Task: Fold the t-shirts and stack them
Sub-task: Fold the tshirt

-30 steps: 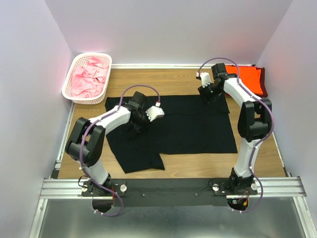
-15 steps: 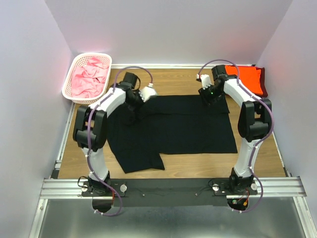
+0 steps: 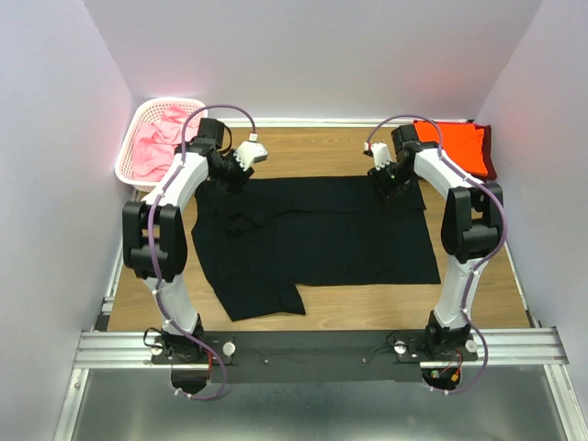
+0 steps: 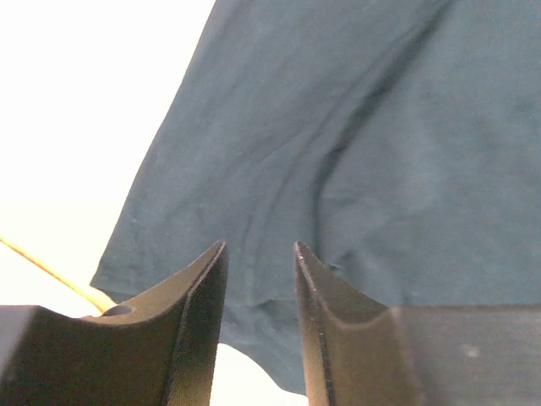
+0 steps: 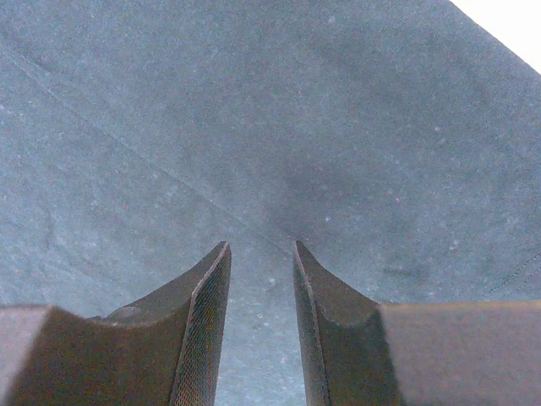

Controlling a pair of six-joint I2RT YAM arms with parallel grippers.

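**Both grippers over far edge of black t-shirt, neither gripping**

- Black t-shirt (image 3: 322,230) flat on table (image 3: 322,147), long axis left-to-right, spanning from one gripper to the other. Looks like sleeve end on the left, hem end on the right.
- Left gripper (image 4: 259,245): over far-left corner of shirt. Cloth runs right of it and back toward the arm bases, with bare wood just left of the fingertips. Fingers partly apart, released, cloth edge visible through the gap, nothing pinched. Cannot tell if tips touch the fabric.
- Right gripper (image 5: 260,244): over far-right corner, close above the cloth. Shirt extends left of it and toward the bases. Fingers same partial gap, unclenched, nothing held. Contact with cloth unclear.
- Folded orange shirt (image 3: 455,147) just right of and beyond right gripper. Pink shirts (image 3: 165,147) in basket (image 3: 138,129) left of left gripper.
- Judgement: one corner per arm, each nearest its own. Next move likely pinching the far edge at both ends, then pulling toward the bases. Needs a straight drop and matched close, or edge goes skewed.
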